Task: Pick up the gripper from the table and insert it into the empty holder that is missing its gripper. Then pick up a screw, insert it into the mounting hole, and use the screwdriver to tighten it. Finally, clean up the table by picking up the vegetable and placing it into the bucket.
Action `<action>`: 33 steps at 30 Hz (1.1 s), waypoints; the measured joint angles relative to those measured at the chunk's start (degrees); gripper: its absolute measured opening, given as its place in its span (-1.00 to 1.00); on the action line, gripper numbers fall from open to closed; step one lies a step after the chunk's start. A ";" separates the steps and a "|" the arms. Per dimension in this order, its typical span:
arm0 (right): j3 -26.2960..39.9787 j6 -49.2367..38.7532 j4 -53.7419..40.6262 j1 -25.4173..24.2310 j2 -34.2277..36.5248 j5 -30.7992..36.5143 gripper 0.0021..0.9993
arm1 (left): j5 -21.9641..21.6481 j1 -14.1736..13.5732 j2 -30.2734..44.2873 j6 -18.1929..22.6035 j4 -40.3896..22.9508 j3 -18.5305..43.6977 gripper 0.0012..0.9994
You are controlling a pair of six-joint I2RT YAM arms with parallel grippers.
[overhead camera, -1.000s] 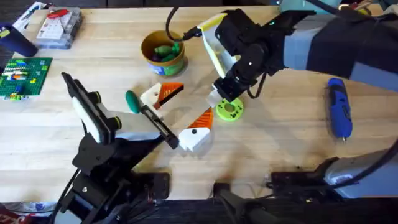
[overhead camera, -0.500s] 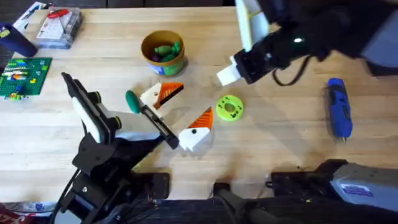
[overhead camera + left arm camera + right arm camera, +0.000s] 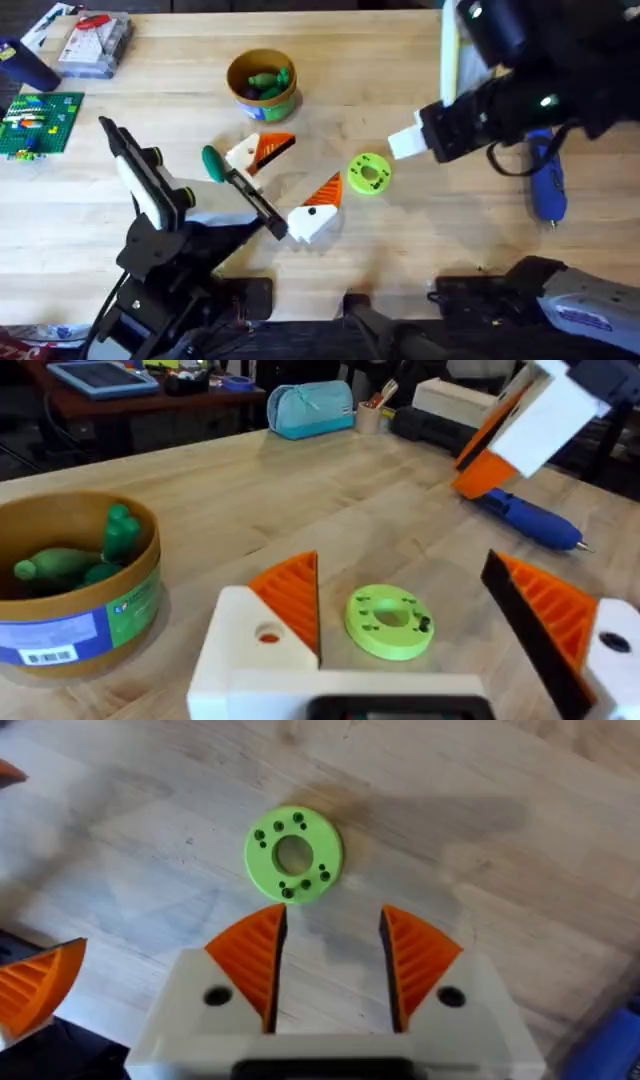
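Observation:
The dark-green vegetable (image 3: 212,162) lies on the table just left of my left gripper (image 3: 289,181). That gripper is wide open, its white and orange fingers (image 3: 288,610) holding nothing. The yellow bucket (image 3: 262,86) stands behind it with green pieces inside, and shows again in the left wrist view (image 3: 90,610). At the right side lies the blue screwdriver (image 3: 546,176) (image 3: 528,520), partly under my right arm. My right gripper (image 3: 405,143) (image 3: 330,960) hangs open and empty to the left of the screwdriver. The once loose gripper finger is in its holder on my left gripper, and a screw is in the lime-green disc.
A lime-green disc with holes (image 3: 368,172) (image 3: 293,855) (image 3: 388,622) lies between the two grippers. At the far left stand a green brick plate (image 3: 40,122) and a clear parts box (image 3: 95,45).
My right arm has swung right, from over the green disc toward the screwdriver. The left arm, vegetable and bucket have not moved.

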 joint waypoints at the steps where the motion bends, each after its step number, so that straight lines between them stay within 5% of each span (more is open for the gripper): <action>1: -1.71 0.67 1.60 0.58 -0.05 0.02 0.08 | 0.00 0.00 -0.01 0.00 0.01 0.00 0.99; 9: -16.06 4.37 14.76 6.17 1.11 -0.30 0.08 | 0.01 0.00 -0.01 0.00 0.01 0.00 0.99; 20: -17.10 5.28 19.46 7.62 9.78 -0.26 0.07 | 0.00 0.00 -0.01 0.00 0.01 0.00 0.99; 28: -17.10 5.26 19.53 10.30 11.27 -0.27 -0.51 | 0.00 0.00 0.00 0.00 0.00 0.00 0.99; 33: -17.10 5.28 19.54 10.31 11.28 -0.26 -0.57 | 0.00 0.00 0.00 0.00 0.00 0.00 0.99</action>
